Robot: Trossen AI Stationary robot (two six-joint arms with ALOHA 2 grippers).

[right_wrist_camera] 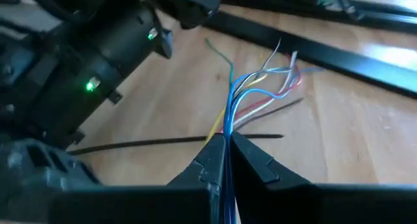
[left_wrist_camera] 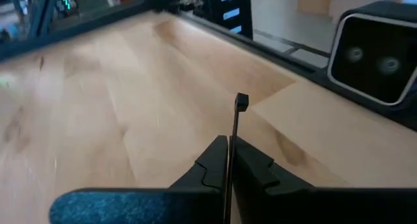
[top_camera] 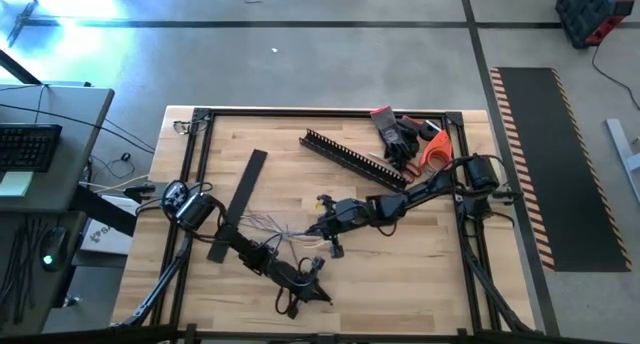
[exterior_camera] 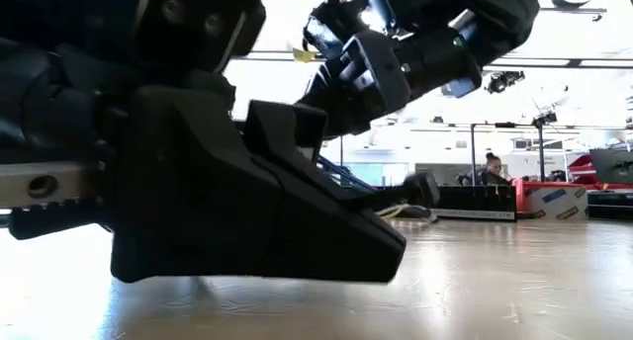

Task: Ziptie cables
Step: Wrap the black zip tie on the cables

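Observation:
The cables (right_wrist_camera: 260, 87) are thin blue, white, red, yellow and green wires. They fan out past my right gripper (right_wrist_camera: 227, 138), which is shut on them near the table's middle (top_camera: 318, 227). In the high view the cables (top_camera: 270, 224) spread toward the left arm. My left gripper (left_wrist_camera: 228, 140) is nearer the table's near edge (top_camera: 312, 284), low over the wood, and is shut on a thin black zip tie (left_wrist_camera: 233, 123). A dark thin strand (right_wrist_camera: 176, 140) lies flat on the table under the bundle. My left gripper pinches the zip tie's strap (left_wrist_camera: 232, 131) between its two fingers, which lie along it. The strap sticks straight out past the fingertips, and its square head (left_wrist_camera: 241, 101) is free in the air above the table. My right gripper pinches several cables together as a bundle (right_wrist_camera: 229, 120), a short way behind their loose ends. The wires run back between the fingers, which lie along them. Beyond the fingertips the ends splay apart over the wood.
A flat black strip (top_camera: 240, 206) lies left of the cables. A black comb-toothed channel (top_camera: 355, 159) lies slanted toward the far side, with gloves (top_camera: 398, 134) and an orange tool (top_camera: 432, 149) at the far right corner. A black frame (top_camera: 200, 119) borders the table.

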